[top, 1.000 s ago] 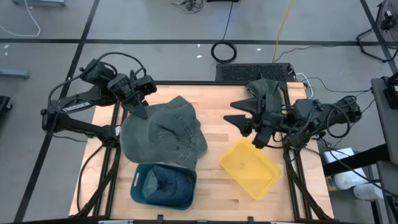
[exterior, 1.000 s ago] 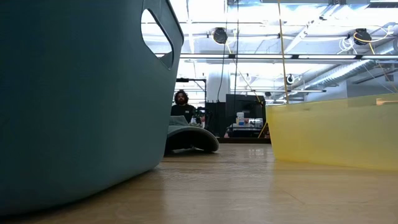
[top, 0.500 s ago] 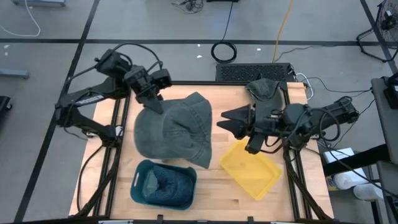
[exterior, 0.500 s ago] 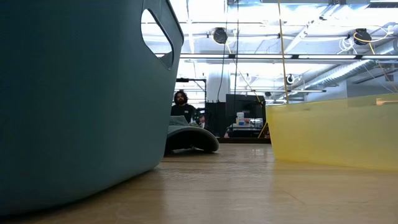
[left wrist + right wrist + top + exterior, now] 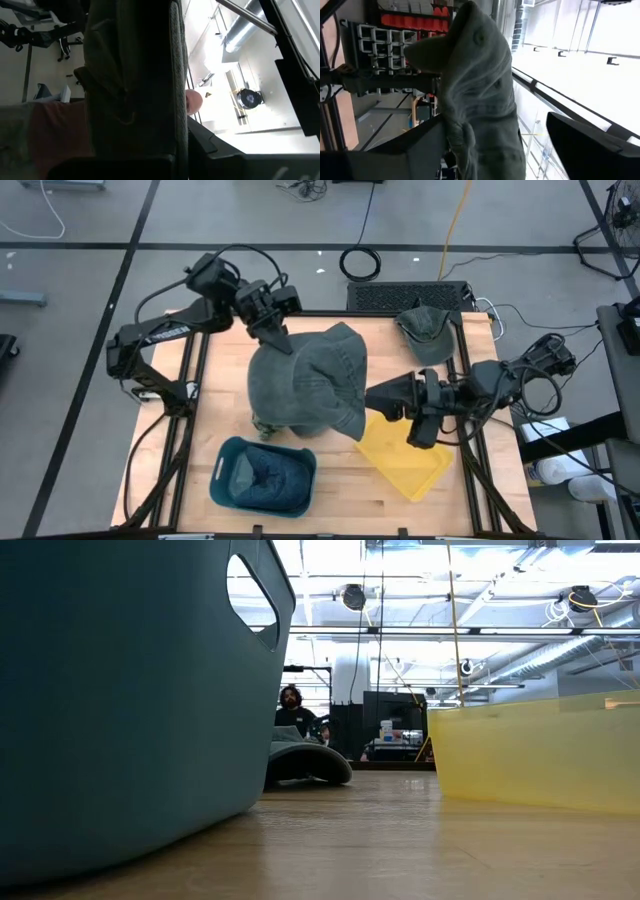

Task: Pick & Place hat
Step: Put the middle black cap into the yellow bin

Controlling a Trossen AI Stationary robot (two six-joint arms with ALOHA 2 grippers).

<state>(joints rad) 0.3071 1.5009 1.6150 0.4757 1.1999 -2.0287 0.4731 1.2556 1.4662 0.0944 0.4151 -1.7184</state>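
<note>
Sitting on the wooden table (image 5: pixel 330 480) are a teal bin (image 5: pixel 263 476) holding crumpled bluish cloth and a yellow bin (image 5: pixel 408 455), apart from each other at the near edge. A second, smaller grey-green cap (image 5: pixel 424 330) lies at the table's far right corner, beyond the yellow bin. In the low view the teal bin's wall (image 5: pixel 120 690) fills the near side, the yellow bin (image 5: pixel 535 750) stands across from it, and between them, farther back, a cap (image 5: pixel 305 762) rests on the wood; a person (image 5: pixel 291 710) sits in the room behind.

Hanging above the table between the two bins, nearer the yellow bin's left corner and overlapping it from above, is the hat (image 5: pixel 308 385). The left gripper (image 5: pixel 275 338) has its fingers pinched on the hat's far upper edge, so the fabric droops from that point; in the left wrist view the cloth (image 5: pixel 135 85) runs squeezed between the dark fingers. The right gripper (image 5: pixel 375 397) is over the yellow bin, just beside the hat's right edge, its fingers spread with the hat (image 5: pixel 477 95) seen between them in the right wrist view; whether they touch the cloth cannot be told.

The hat is a faded grey-green cap of soft washed fabric with stitched seams, hanging limp and creased, its crown folded in on itself.
</note>
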